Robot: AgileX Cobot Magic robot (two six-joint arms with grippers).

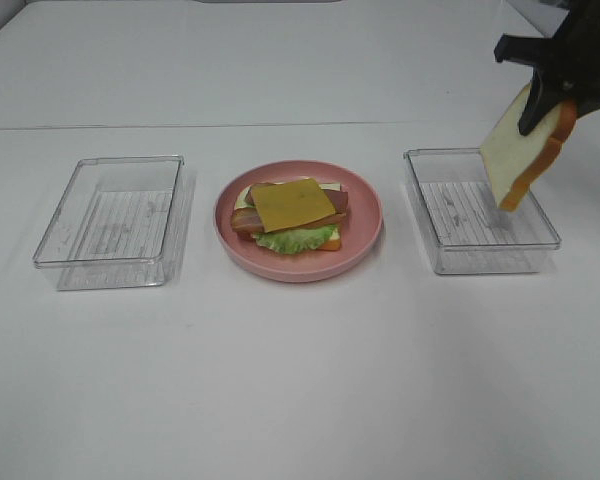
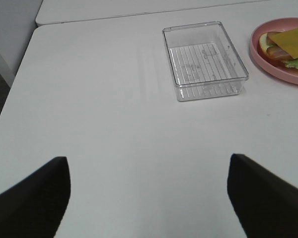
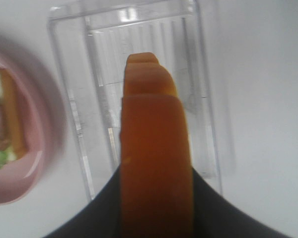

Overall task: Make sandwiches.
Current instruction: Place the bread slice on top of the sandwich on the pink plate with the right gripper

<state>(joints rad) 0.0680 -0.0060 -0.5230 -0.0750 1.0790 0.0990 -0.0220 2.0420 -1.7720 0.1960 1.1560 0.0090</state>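
white bread slice (image 1: 517,152) with an orange-brown crust is hanging edge-down from my right pincer (image 1: 545,100), which is pinching it at its upper end. it is hovering above the clear tray on the right (image 1: 542,245), not touching it. in the right wrist view the crust edge (image 3: 154,144) is filling the middle of the frame, with that tray's ribbed floor (image 3: 104,99) below it.

the sandwich stack (image 1: 292,215) is sitting on the pink plate (image 1: 365,235) at the centre of the worktop (image 1: 300,380), between the two trays. layers showing from the top: yellow cheese slice (image 1: 292,203), reddish-brown bacon strips (image 1: 248,222), green lettuce (image 1: 295,240), and a bread slice at the base, visible only at its edges.

my left pincer (image 2: 149,198) is idling high over bare worktop, its two dark fingers spread wide and holding nothing. the left clear tray (image 2: 204,59) is lying well ahead of it and looks empty.

progress assessment: i am judging the stack complete up to the cheese. what remains is the top slice, now in my right grasp, which needs carrying across to the plate and laying flat on the cheese. both trays appear emptied, so i am judging this the last item.
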